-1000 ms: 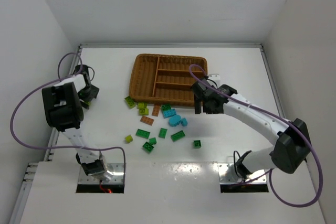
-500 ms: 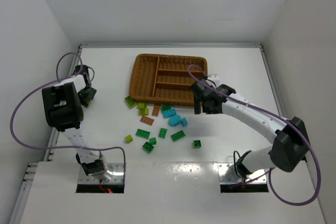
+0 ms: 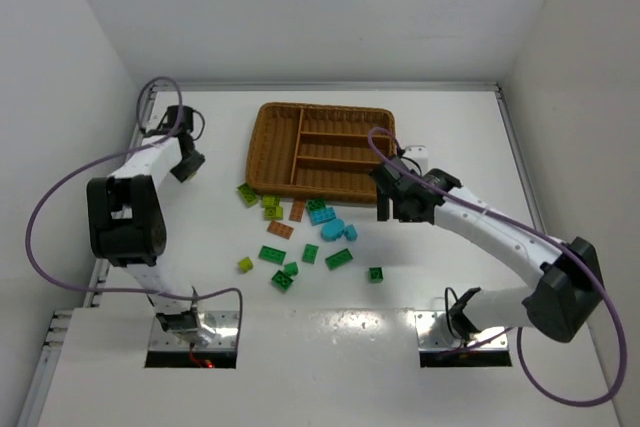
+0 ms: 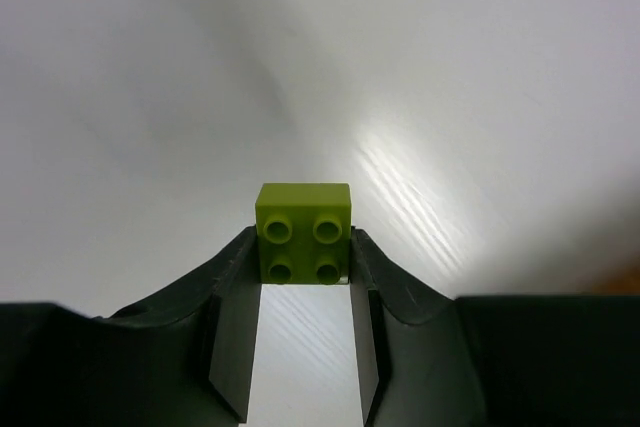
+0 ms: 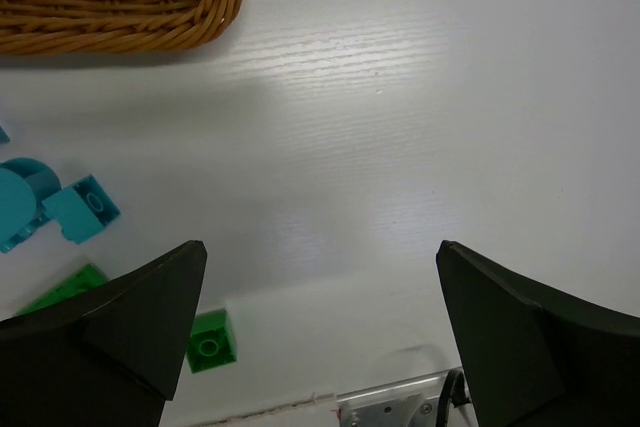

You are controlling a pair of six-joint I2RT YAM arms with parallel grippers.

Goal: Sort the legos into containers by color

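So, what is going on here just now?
Two robot arms are sorting legos by color into a wicker tray. The left tool is shut on a yellow-green lego, left of the tray. The right tool is open and empty, beside the tray's near right corner. The other legos lie loose on the table, and the tray looks empty.
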